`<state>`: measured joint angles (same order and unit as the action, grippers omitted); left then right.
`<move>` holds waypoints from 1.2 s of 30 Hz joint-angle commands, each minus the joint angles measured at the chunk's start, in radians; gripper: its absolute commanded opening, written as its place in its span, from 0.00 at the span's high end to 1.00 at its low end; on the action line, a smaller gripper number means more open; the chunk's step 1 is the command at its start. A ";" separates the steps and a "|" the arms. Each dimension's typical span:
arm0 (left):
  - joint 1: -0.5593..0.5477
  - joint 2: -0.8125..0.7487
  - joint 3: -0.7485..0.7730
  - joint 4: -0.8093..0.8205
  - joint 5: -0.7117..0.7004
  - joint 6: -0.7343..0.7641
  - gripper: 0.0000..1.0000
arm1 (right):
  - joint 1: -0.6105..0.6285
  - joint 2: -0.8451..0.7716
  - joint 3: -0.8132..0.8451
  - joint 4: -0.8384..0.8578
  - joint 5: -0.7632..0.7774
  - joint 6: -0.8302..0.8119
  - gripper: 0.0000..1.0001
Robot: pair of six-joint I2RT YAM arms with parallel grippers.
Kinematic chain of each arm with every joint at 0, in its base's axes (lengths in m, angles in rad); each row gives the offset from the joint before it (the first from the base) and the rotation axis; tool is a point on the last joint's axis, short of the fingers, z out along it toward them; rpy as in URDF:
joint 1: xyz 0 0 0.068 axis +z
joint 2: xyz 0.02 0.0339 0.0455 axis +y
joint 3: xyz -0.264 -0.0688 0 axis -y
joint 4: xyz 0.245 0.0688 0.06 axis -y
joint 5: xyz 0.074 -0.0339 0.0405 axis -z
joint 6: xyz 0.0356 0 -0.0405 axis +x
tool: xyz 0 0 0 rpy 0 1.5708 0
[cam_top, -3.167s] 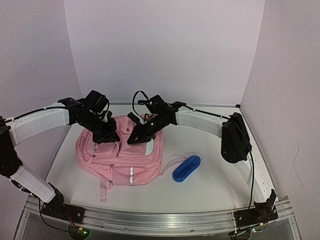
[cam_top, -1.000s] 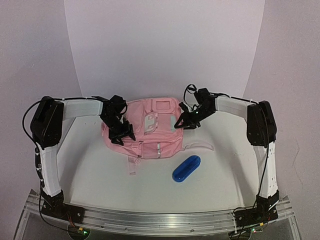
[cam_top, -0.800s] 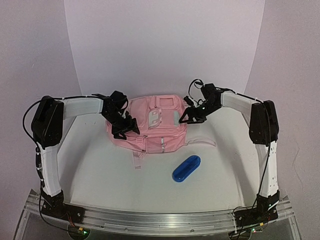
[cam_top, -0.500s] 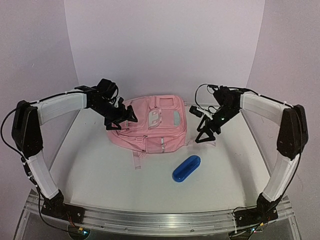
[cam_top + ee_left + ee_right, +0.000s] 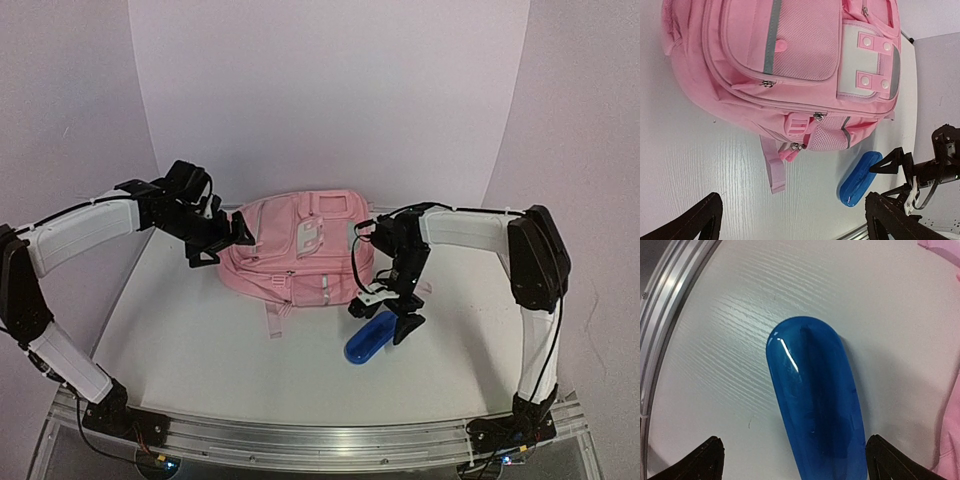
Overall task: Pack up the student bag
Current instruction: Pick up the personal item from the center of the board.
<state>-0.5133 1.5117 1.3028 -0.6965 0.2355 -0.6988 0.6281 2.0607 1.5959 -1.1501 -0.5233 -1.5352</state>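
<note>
The student bag (image 5: 295, 245), a pink backpack with white patches, lies flat at the back middle of the table, front pockets up (image 5: 790, 65). Its zips look shut. A blue oblong case (image 5: 372, 337) lies on the table in front of the bag's right corner. My right gripper (image 5: 383, 318) hangs open just above that case, one finger on each side of it (image 5: 794, 450), not touching. By the bag's left edge my left gripper (image 5: 222, 243) stands open and holds nothing (image 5: 792, 210). The left wrist view also takes in the case (image 5: 859, 179).
A loose pink strap (image 5: 272, 320) trails from the bag's front edge onto the white table (image 5: 220, 350). A metal rail (image 5: 320, 435) runs along the near edge. Pale walls close in the back and both sides.
Both grippers opened and came off the bag, which now rests at the back. The left one drew away to the left; the right one swung forward and down over the blue case.
</note>
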 commanded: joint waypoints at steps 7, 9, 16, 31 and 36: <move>0.006 -0.144 -0.075 0.008 -0.071 -0.059 0.00 | 0.002 0.102 0.028 0.050 0.124 -0.062 0.02; 0.006 -0.147 -0.080 0.007 -0.070 -0.061 0.00 | 0.005 0.104 0.020 0.075 0.127 -0.049 0.02; 0.006 -0.177 -0.122 0.074 0.049 -0.052 0.03 | 0.006 0.057 -0.030 0.202 0.133 0.077 0.26; -0.019 -0.048 -0.134 0.368 0.464 -0.083 0.07 | 0.061 -0.153 0.069 0.485 -0.101 0.671 0.43; -0.035 0.017 -0.106 0.446 0.548 -0.099 0.07 | 0.088 -0.189 0.047 0.655 -0.069 0.788 0.43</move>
<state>-0.5338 1.4930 1.1556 -0.3728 0.6671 -0.7816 0.6952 1.9305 1.6363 -0.6811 -0.5775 -0.9125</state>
